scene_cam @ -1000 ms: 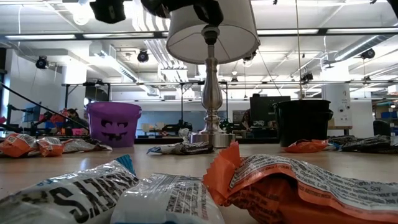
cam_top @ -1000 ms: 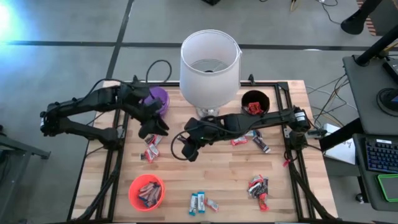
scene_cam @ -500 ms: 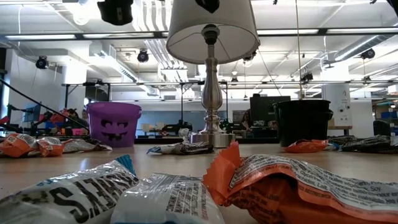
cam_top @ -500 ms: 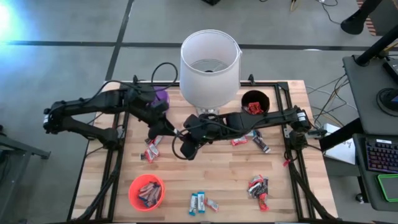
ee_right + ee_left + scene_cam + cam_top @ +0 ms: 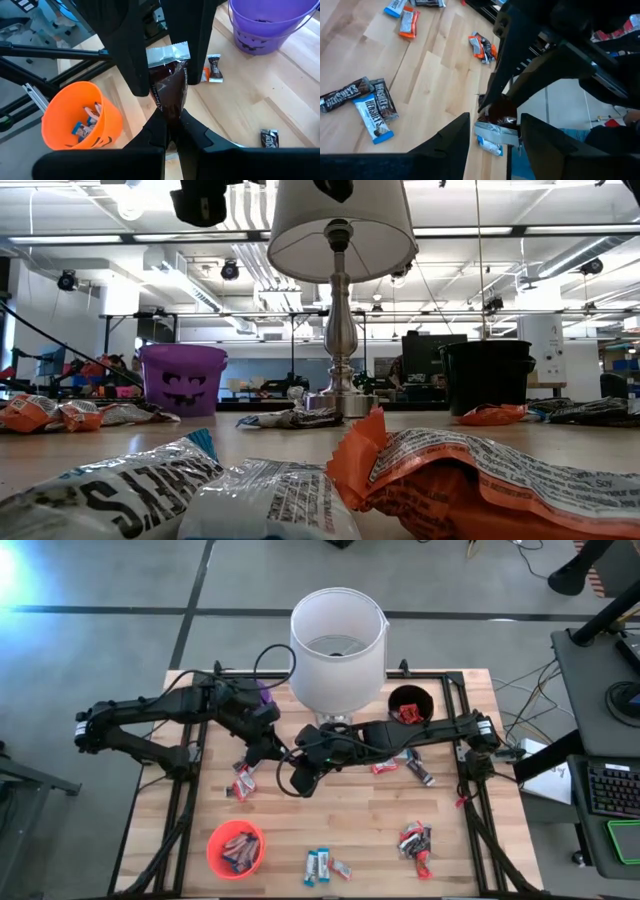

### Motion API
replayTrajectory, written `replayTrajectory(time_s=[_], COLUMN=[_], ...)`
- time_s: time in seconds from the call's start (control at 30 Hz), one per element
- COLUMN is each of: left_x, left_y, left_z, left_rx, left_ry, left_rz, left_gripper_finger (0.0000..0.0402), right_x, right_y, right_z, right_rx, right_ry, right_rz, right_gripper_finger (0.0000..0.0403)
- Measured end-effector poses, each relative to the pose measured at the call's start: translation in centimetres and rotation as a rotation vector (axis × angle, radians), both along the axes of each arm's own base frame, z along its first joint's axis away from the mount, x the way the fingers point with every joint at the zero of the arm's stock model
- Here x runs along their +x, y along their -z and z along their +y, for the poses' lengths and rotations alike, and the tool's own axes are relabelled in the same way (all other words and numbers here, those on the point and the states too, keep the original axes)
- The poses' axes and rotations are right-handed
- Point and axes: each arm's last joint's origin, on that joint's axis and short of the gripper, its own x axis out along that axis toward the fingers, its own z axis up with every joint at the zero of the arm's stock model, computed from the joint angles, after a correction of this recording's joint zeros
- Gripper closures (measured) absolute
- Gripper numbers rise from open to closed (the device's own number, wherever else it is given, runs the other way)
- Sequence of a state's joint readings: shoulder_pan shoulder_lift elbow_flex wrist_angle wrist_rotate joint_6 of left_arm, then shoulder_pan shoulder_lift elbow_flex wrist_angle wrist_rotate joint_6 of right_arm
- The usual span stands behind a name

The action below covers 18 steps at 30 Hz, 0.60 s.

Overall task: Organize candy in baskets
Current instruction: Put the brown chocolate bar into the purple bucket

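My right gripper [image 5: 293, 770] is shut on a dark brown candy bar [image 5: 170, 82] above the table's middle. My left gripper [image 5: 270, 752] meets it from the left. Its open fingers [image 5: 131, 60] stand on either side of the bar's silver end [image 5: 495, 132]. The purple basket [image 5: 270, 25] is at the far left, mostly under the left arm in the high view. The black basket [image 5: 410, 705] stands far right and holds a red candy. The orange basket [image 5: 236, 848] is at the near left with several candies. More candy [image 5: 243, 780] lies loose on the table. My right gripper pinches the dark bar's near end [image 5: 168, 111] between its two fingers, slanting down from the table's right. The bar sticks out forward past the fingertips, silver end farthest, lifted clear of the table. My left gripper: whether its fingers touch the silver end, I cannot tell.
A lamp with a big white shade [image 5: 338, 645] stands at the far middle, close behind both grippers. Loose candies lie at the near middle [image 5: 320, 865], near right [image 5: 415, 840] and under the right arm [image 5: 385, 767]. Black frame rails run along both table sides.
My left gripper has moved from beside the purple basket toward the table's right and near edge, up to my right gripper. Its fingers now stand around the held bar's free end. The right gripper and the bar have risen slightly.
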<state>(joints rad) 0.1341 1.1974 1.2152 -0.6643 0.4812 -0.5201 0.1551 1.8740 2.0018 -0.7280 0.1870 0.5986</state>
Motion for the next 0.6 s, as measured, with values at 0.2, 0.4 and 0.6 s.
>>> replayTrajectory(time_s=[0.2,0.4,0.6], left_x=[-0.17,-0.19,-0.23], left_y=[-0.12,-0.11,-0.09], left_z=[-0.08,-0.09,-0.11], left_rx=[0.017,0.048,0.062], left_ry=[0.015,0.037,0.055], left_rz=[-0.012,-0.025,-0.030], left_gripper_finger=[0.0309,0.0390,0.0396], right_x=[0.00,0.00,0.01], right_y=[0.00,-0.01,-0.08], right_z=[0.00,0.01,0.03], right_rx=[0.000,0.002,-0.003], right_ry=[0.000,-0.002,-0.016], right_rz=[0.000,0.000,-0.002], right_gripper_finger=[0.0390,0.0390,0.0386])
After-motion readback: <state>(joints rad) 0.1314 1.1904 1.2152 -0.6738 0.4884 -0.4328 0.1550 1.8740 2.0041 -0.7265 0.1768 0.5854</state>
